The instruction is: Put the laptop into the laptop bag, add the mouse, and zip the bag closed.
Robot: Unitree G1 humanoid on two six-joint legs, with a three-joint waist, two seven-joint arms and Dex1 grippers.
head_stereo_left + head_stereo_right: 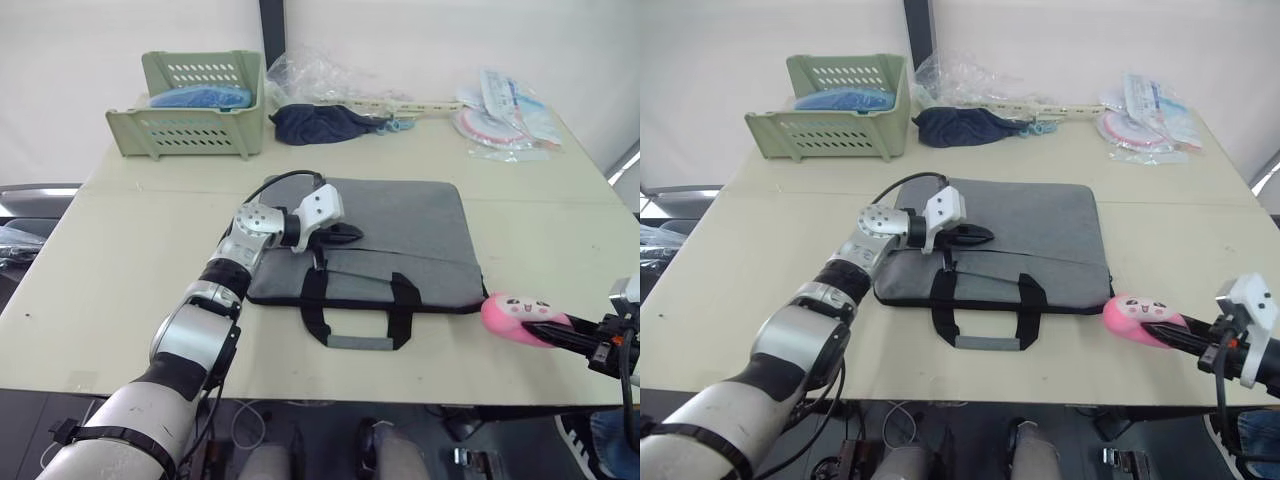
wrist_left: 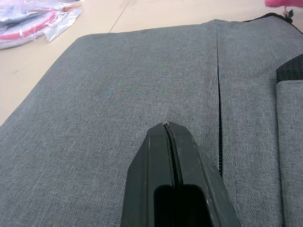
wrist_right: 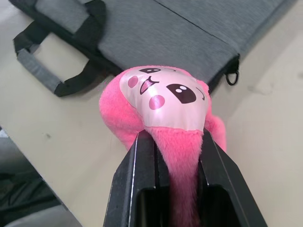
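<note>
So the grey laptop bag [image 1: 385, 240] is lying flat in the middle of the tabletop [image 1: 120, 270], handles [image 1: 355, 310] pointing toward the robot's side. The laptop and the white mouse aren't anywhere I can spot, so I can't tell where either one is.

Left gripper [image 1: 345, 235] is sitting on top of the bag, near its left half, just beside the dark seam line that runs across the fabric. In the left wrist view its two black fingers [image 2: 173, 156] are pressed flat together with nothing between them, tip low over the grey cloth.

Right gripper [image 3: 173, 142] is over by the bag's right front corner, and it's clamped on a pink plush toy [image 3: 163, 101] with a little face on it. The fingers squeeze the toy's fuzzy lower part from both sides. The toy sits near the tabletop's front edge, just beside the bag's corner, where a small black ring [image 3: 231, 76] hangs off the bag.

Back of the tabletop: a pale green plastic basket [image 1: 195, 115] with something blue inside on the left, a dark blue cloth [image 1: 320, 123] near the middle with crinkly clear plastic [image 1: 320, 75] behind it, and some packaged stuff [image 1: 505, 115] with pink and white circles on the right.
</note>
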